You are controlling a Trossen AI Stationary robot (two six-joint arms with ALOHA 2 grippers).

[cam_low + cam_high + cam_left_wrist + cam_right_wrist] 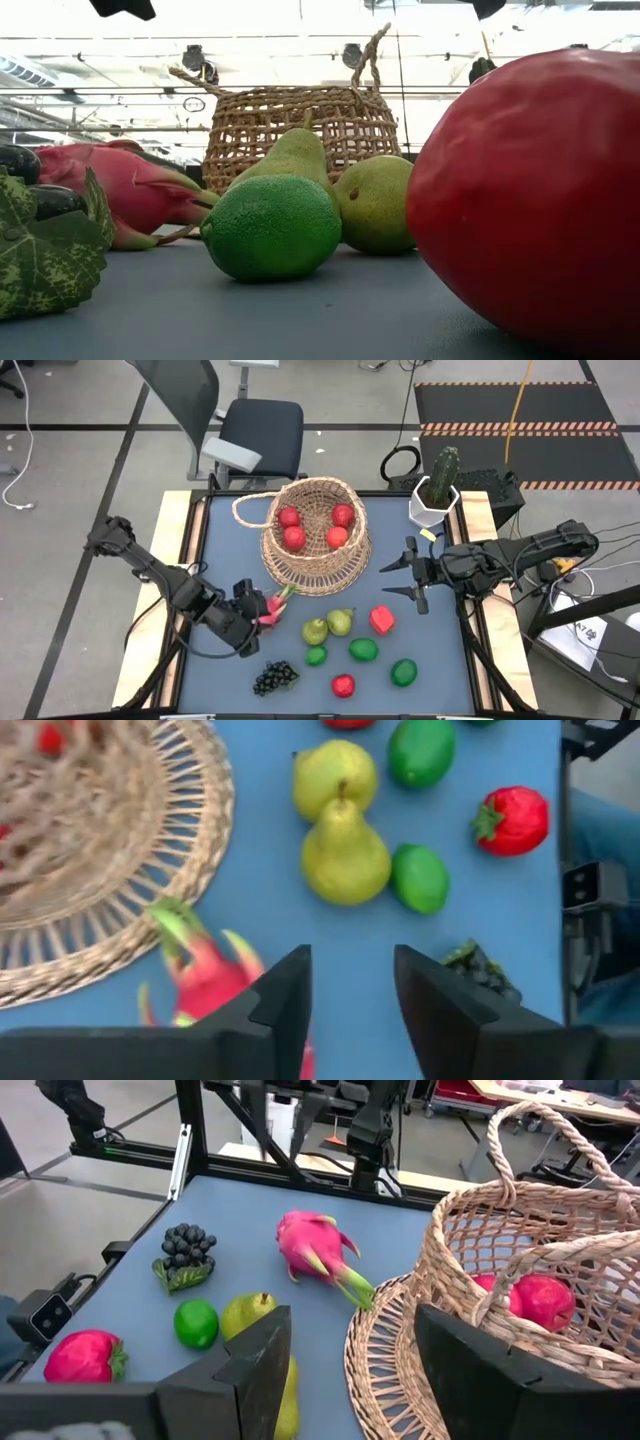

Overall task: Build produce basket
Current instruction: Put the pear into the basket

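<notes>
Left hand (252, 603): hangs well above the table (430, 660), fingers spread and pinching nothing; the wrist view shows blue table through the gap between them.
Dragon fruit (272, 605): lies on the table below the left hand's fingers, toward the basket, with its green leafy tip at the foot of the basket. In the right wrist view it lies free, with no finger on it.
Risk, grasp: the fruit sits off to one side of the gap, not between the fingers, so closing here would catch nothing; a finger coming down on the body could roll it.
Risk, crowding: the two pears (328, 625) and a lime (316, 656) lie near the fruit, away from the basket; a wide sweep of the arm could knock them about.
Grape bunch (275, 677): near the table's front edge, close by the left forearm, where a low elbow could drag it.
Basket (316, 538): stands beyond the dragon fruit, holding four red fruits; its woven wall is light, so a loaded hand brushing the rim might tip or shift it.
Right hand (410, 573): waits spread and empty on the basket's far side, near the white cactus pot (434, 500).
</notes>
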